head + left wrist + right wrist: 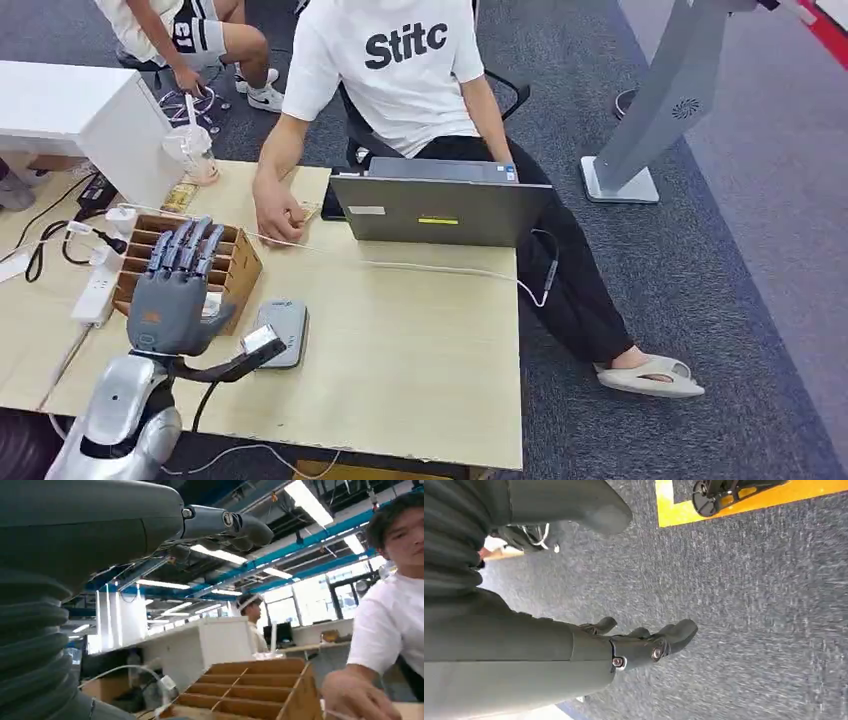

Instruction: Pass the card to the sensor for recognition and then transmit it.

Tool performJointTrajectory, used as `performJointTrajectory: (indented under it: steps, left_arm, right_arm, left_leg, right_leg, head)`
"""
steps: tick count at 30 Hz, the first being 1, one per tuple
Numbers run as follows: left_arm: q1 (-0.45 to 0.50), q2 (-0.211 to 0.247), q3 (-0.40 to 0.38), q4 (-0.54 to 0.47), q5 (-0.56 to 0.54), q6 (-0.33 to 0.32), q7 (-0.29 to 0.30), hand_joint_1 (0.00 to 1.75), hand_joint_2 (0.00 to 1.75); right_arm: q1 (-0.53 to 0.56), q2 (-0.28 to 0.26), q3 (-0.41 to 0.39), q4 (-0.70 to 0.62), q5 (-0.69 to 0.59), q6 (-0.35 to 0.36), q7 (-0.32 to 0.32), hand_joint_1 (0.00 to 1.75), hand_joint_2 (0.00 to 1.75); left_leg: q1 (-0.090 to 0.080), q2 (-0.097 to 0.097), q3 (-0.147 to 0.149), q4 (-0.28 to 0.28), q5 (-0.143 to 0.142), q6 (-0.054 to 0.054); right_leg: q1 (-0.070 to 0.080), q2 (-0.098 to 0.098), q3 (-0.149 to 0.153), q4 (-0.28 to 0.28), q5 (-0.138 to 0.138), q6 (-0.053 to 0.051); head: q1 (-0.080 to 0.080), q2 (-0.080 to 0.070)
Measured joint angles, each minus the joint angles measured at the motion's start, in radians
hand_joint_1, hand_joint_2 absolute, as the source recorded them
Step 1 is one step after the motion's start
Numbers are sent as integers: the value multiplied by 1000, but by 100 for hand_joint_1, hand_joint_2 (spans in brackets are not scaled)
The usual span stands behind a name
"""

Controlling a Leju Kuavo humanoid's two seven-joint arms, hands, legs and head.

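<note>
The left hand [177, 290] stands raised at the lower left of the head view, back toward the camera, fingers extended upward and slightly spread, over the near end of the wooden compartment box [240, 262]; nothing is visibly held, though the palm side is hidden. A pale edge, possibly a card, shows just beside the hand at the box's near end, but it cannot be confirmed. The grey card sensor [283, 331] lies flat on the wooden table [420, 370], just right of the hand and near the front edge, with nothing on its top. A person in a white shirt sits at the far side behind an open laptop [438, 208], one hand [279, 214] resting on the table by the box's far corner. In the right wrist view, the right hand [644, 645] hangs over grey carpet, fingers loosely extended, holding nothing. Judgement: the task is at its start. No card is secured, so picking a card from the box, presenting it to the sensor and handing it over all remain outstanding.
</note>
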Motion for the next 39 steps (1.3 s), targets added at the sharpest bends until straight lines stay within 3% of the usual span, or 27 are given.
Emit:
performJointTrajectory:
  steps: [5,14,22,28,39]
  left_arm:
    - [152,64,60,-113,28,-17,8,0,175]
    - [194,102,152,-189,9,-39,9,0,175]
    - [178,102,194,-185,2,-34,22,0,175]
    - [106,86,223,-135,56,-51,-14,0,175]
    - [38,56,226,-50,60,-62,-14,0,175]
  right_arm:
    - [0,5,-21,0,6,0,-4,0,175]
    - [0,8,-43,0,16,-3,-5,0,175]
    - [-2,11,-44,0,32,-3,5,0,175]
    - [-4,12,-44,0,51,0,8,0,175]
    - [-5,13,-44,0,62,1,8,0,175]
  left_leg:
    - [0,-2,-1,0,-1,0]
    - [0,-3,0,0,0,-1]
    - [0,-3,0,0,0,-1]
    - [0,-4,0,0,0,-1]
    - [0,-4,0,0,0,-1]
  right_leg:
    - [0,-2,0,0,-1,-1]
    - [0,-4,1,0,-1,-1]
    - [0,-4,1,0,-1,-1]
    - [0,-4,1,0,0,-1]
    - [0,-3,1,0,0,-1]
  head:
    - [0,0]
    - [0,0]
    - [0,0]
    - [0,0]
    - [0,0]
